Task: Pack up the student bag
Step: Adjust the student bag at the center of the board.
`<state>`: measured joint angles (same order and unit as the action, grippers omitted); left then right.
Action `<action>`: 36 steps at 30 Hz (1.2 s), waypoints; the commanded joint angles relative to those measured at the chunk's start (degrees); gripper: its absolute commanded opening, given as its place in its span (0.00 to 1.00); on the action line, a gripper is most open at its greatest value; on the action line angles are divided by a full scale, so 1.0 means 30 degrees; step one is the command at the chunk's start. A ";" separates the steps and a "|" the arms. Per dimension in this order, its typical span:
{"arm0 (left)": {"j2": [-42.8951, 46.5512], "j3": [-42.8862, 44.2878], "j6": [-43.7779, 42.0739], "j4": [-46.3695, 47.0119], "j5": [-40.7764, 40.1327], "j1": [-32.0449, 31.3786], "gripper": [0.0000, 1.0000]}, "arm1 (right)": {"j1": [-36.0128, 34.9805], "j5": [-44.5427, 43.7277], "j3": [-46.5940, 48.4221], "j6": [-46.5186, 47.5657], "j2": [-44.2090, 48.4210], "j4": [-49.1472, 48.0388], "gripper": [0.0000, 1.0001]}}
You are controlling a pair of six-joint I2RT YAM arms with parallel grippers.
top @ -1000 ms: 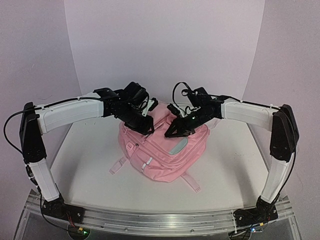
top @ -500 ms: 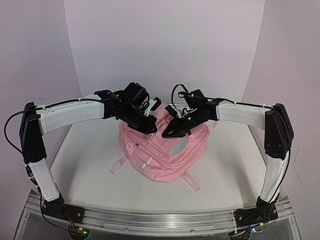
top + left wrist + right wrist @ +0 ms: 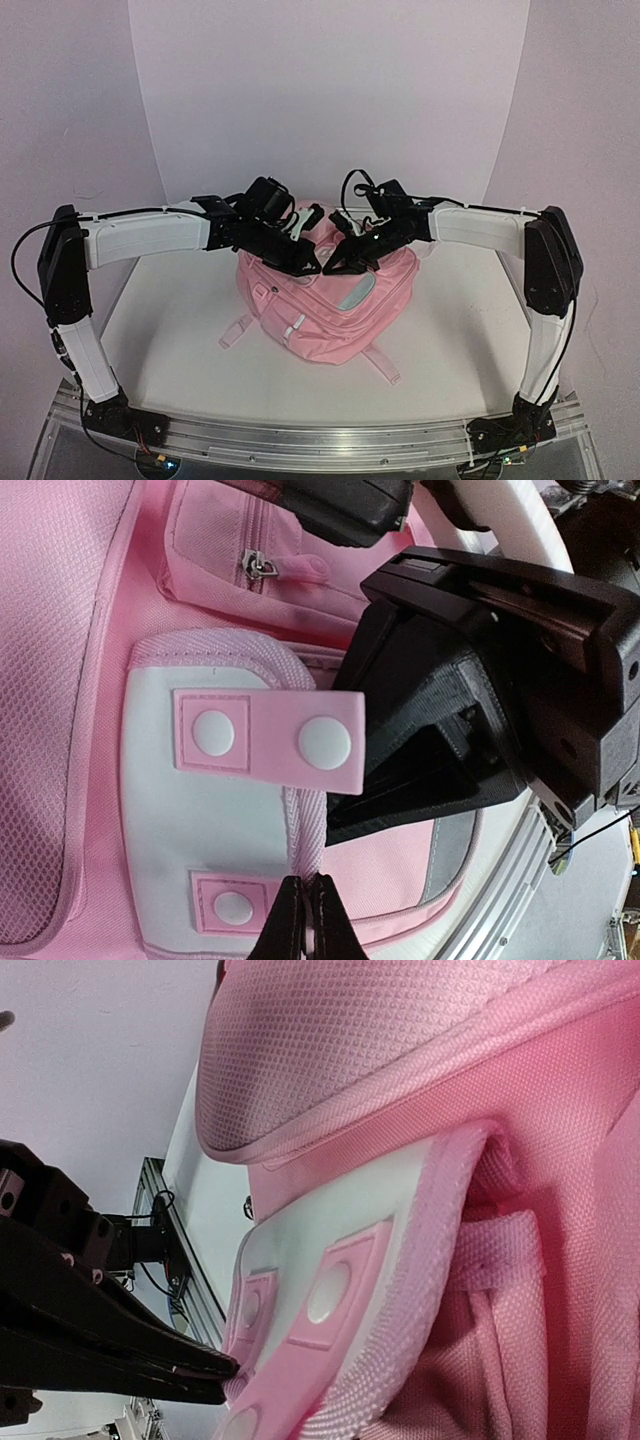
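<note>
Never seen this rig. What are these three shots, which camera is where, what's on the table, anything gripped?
Two white robot arms, bolted at the near edge of the table, each end in a two-finger gripper. The wide shot comes from a fixed camera above and behind them; the close-ups come from cameras on each wrist. On the table lies a pink student bag. The left gripper is shut on the woven trim of its white patch. The right gripper is shut too, tip beside that patch; whether it pinches fabric is unclear.

White arm shells [image 3: 150,228], blk joints [image 3: 62,270], thin blk cables [image 3: 20,262]
</note>
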<state>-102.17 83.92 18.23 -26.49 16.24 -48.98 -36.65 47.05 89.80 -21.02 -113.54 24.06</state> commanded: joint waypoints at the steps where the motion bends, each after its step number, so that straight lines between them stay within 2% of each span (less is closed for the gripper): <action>1: 0.0307 -0.0058 0.0199 0.2779 0.1792 -0.0282 0.00 | 0.0291 -0.1207 -0.0311 0.0960 0.1055 0.0752 0.02; 3: 0.0325 -0.0156 0.0265 0.2873 0.1814 -0.0188 0.00 | 0.0487 -0.1060 -0.0755 0.1641 0.1967 0.0921 0.07; 7: 0.0297 -0.0032 0.0340 0.2837 0.1876 -0.0125 0.00 | 0.1058 -0.0456 -0.1811 0.2951 0.3869 0.1599 0.30; 10: 0.0169 0.0108 0.0337 0.2727 0.1884 -0.0077 0.00 | 0.1683 0.0503 -0.2167 0.3400 0.4939 0.2185 0.38; 13: 0.0160 0.0145 0.0368 0.2749 0.1917 -0.0051 0.00 | 0.2602 0.1094 -0.2653 0.3484 0.6063 0.2757 0.40; 17: 0.0022 0.0299 0.0336 0.2701 0.2039 -0.0050 0.00 | 0.3825 0.1312 -0.4837 0.3798 0.7231 0.3586 0.41; 21: -0.0408 0.0548 0.0178 0.2620 0.2420 -0.0042 0.00 | 0.4166 0.1147 -0.6957 0.4953 0.7616 0.4626 0.41; 24: -0.0700 0.0611 0.0041 0.2819 0.3052 -0.0059 0.00 | 0.4179 0.1784 -0.7770 0.5241 0.7592 0.4634 0.46; 27: -0.1076 0.0512 -0.0175 0.3278 0.3657 -0.0089 0.00 | 0.4187 0.2763 -0.7907 0.5327 0.6943 0.4600 0.50; 36: -0.3634 0.2360 -0.1408 0.1520 0.2883 -0.0253 0.01 | 0.4147 0.3534 -0.6407 0.5070 0.4536 0.4470 0.46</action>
<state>-108.99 86.41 17.32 -21.22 24.74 -48.64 -23.77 55.90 67.28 -6.42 -97.47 38.30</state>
